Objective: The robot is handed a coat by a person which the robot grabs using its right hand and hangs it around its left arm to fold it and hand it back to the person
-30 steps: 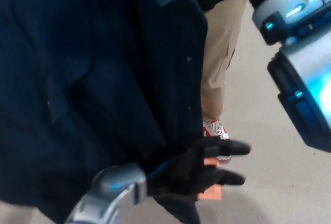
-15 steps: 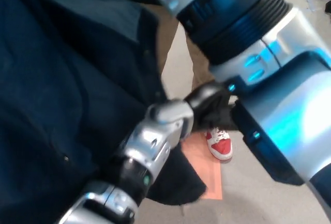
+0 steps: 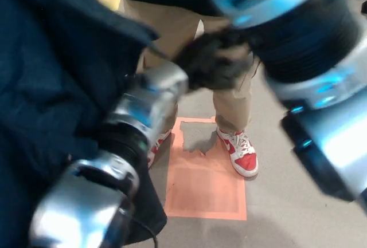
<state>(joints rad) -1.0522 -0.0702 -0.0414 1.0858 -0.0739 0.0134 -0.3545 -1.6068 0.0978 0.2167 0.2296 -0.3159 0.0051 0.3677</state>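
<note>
The dark navy coat (image 3: 51, 87) fills the left of the head view and hangs over my left arm (image 3: 123, 139), which rises from the bottom left. My left hand (image 3: 212, 62) is black and blurred, raised in front of the person's beige trousers (image 3: 229, 102). My right forearm (image 3: 309, 47) crosses the top right, large and blurred; its hand lies outside the picture. The coat's lower edge (image 3: 146, 208) hangs down behind my left elbow.
A person stands close in front, in beige trousers and red-and-white sneakers (image 3: 241, 153). The feet rest at an orange square (image 3: 206, 185) marked on the grey floor (image 3: 298, 219).
The view has not shifted. My left hand has risen from low in the picture to the upper middle. My right forearm has swung up across the top, and the coat now sits further left.
</note>
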